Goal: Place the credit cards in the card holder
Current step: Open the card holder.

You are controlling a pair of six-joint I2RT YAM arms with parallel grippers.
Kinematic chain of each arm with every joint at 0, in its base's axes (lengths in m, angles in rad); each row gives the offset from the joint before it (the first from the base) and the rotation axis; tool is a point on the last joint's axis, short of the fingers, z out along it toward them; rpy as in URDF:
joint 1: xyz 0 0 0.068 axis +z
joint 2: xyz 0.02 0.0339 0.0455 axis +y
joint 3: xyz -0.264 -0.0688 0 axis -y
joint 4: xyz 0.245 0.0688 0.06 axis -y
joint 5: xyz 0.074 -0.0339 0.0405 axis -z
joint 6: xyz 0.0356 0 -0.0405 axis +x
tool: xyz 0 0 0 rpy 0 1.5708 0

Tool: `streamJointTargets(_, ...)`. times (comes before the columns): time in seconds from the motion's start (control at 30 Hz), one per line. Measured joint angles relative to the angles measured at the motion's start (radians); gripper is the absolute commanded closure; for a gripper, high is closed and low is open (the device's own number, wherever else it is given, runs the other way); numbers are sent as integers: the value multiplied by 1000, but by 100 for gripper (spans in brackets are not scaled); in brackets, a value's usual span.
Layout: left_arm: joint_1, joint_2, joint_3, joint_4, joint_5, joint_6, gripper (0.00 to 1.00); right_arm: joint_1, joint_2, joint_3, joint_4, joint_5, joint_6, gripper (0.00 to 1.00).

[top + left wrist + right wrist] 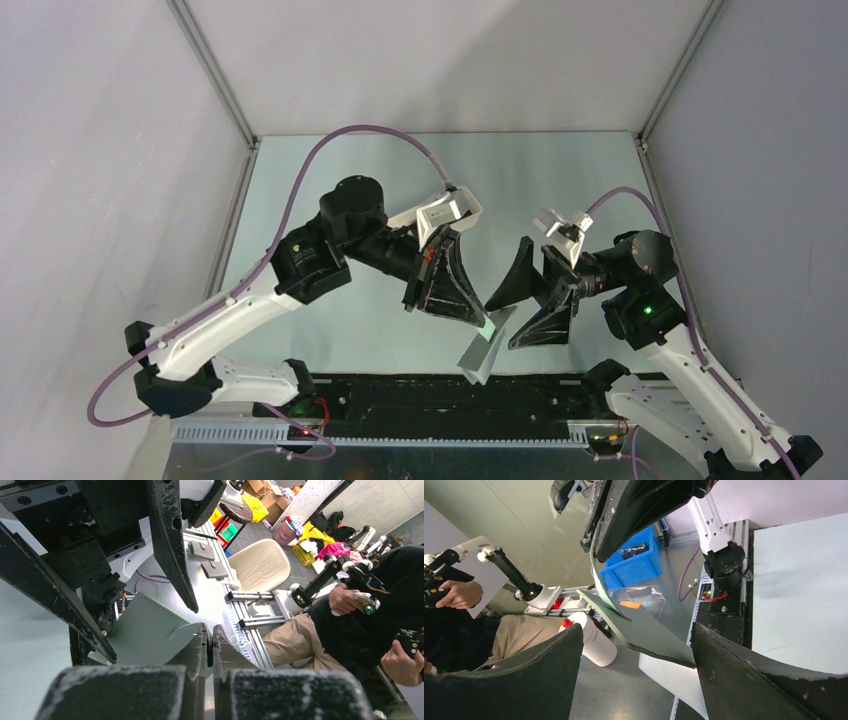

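Your left gripper [210,639] is clamped on the flat grey-green folding card holder [145,630], held above the pale table's [560,180] near edge, while your right gripper [638,640] has its jaws apart around the hanging flap, seemingly not touching.

Card holder [487,352] top edge hidden behind left hand [481,318]; inside unseen.

Grey-green card holder [488,346], open, aloft

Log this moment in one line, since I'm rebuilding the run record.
left hand: shut on card holder, held aloft near table's front edge | right hand: open, fingers either side of holder
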Motion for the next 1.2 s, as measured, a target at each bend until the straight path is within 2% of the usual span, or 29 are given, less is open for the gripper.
streamJointTargets(0.03,0,1,0,0,-1,0,100,0,2,0,13,0,7,24)
streamJointTargets(0.17,7,1,0,10,-18,-8,100,5,11,0,66,-2,48,45)
streamJointTargets(0.2,12,1,0,14,-34,-10,100,6,14,0,72,-3,53,54)
streamJointTargets(0.33,42,0,-7,28,-97,-24,100,6,17,0,51,-12,48,79)
streamJointTargets(0.4,60,-2,-24,45,-131,-33,94,6,15,0,28,-15,42,95)
streamJointTargets(0.43,69,-6,-39,50,-150,-36,79,6,14,1,14,-15,33,100)
streamJointTargets(0.47,80,-14,-61,55,-174,-42,67,5,14,2,-9,-13,26,100)
streamJointTargets(0.5,89,-21,-79,58,-195,-47,39,3,14,5,-30,-10,9,100)
streamJointTargets(0.53,100,-27,-100,63,-217,-55,19,-2,16,10,-58,-5,-2,100)
streamJointTargets(0.6,126,-47,-143,71,-262,-73,4,-18,22,29,-130,19,-28,100)
streamJointTargets(0.8,212,-156,-346,116,-377,-159,0,-178,60,69,-238,100,1,100)
streamJointTargets(0.93,267,-253,-515,240,-381,-240,0,-264,110,70,-249,102,77,100)
streamJointTargets(1.03,272,-267,-569,330,-346,-278,0,-286,140,70,-251,116,126,100)
streamJointTargets(1.2,266,-217,-577,420,-296,-301,2,-287,148,70,-256,126,163,100)
